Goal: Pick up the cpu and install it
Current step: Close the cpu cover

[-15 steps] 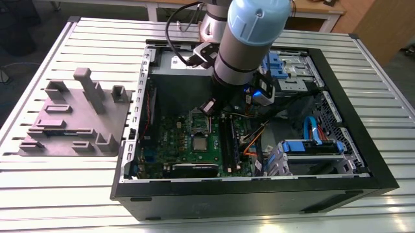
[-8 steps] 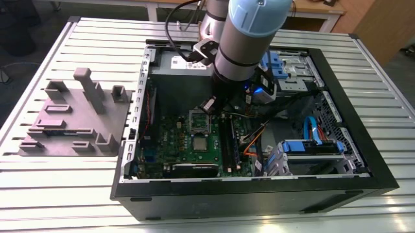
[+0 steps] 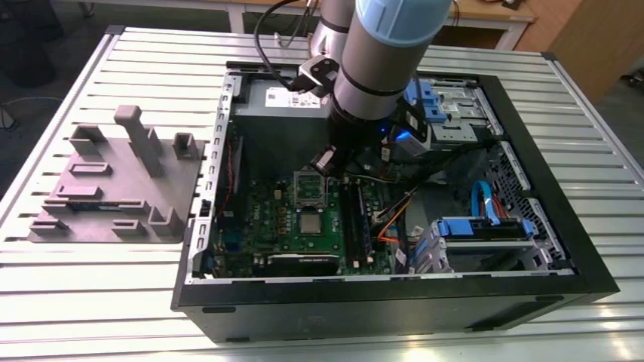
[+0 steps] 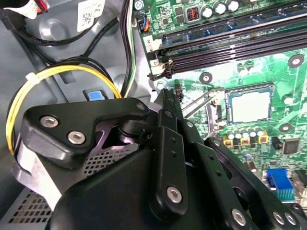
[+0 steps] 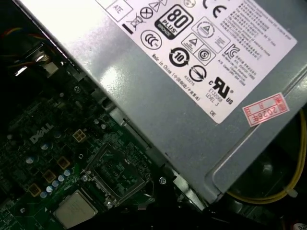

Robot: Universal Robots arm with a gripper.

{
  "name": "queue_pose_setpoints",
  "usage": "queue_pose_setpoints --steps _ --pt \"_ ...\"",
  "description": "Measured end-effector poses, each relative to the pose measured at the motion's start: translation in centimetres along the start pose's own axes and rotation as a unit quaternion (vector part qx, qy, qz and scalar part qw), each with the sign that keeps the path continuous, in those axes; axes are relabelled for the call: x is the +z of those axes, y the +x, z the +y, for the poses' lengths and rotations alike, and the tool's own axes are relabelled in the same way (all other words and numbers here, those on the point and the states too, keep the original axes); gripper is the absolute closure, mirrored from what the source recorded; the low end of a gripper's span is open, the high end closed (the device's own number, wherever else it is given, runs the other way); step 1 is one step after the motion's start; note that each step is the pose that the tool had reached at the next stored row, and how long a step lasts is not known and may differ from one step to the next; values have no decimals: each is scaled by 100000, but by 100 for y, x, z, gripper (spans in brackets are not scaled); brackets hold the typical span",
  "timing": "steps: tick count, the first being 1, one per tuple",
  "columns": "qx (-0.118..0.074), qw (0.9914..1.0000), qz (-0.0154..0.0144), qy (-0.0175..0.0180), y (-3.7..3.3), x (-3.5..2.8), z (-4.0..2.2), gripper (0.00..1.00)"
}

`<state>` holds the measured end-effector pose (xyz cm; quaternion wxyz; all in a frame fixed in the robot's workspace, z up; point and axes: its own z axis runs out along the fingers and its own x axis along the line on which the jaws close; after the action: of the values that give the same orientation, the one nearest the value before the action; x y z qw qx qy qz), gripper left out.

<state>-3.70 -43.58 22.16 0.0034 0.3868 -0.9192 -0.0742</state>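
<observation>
On the exterior view's left, a grey block (image 3: pixel 116 185) is sitting on the bench (image 3: pixel 60 302). Next to it, an open case (image 3: pixel 403 309) is lying flat with a green board (image 3: pixel 267 219) inside. The cpu (image 3: pixel 309 223) is lying flat in the socket, just beside the open load frame. The first wrist view is showing the cpu (image 5: pixel 74 209) in the socket too. The gripper (image 3: pixel 325 166) is hanging over the socket, near the cpu but not touching it. In the second wrist view the gripper (image 4: pixel 166 96) jaws are looking pressed together and are holding nothing. Further right, a blue cable (image 3: pixel 480 197) is curving down.
</observation>
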Motion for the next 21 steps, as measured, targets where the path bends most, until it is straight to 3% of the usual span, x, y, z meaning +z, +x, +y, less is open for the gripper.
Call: queue_pose_setpoints --steps 6,14,21 --pt "-1532 99988 340 39 1 -4 2 90" --pt "-1970 99980 393 18 8 -48 17 90" --pt "-3739 99926 928 181 19 -61 26 90"
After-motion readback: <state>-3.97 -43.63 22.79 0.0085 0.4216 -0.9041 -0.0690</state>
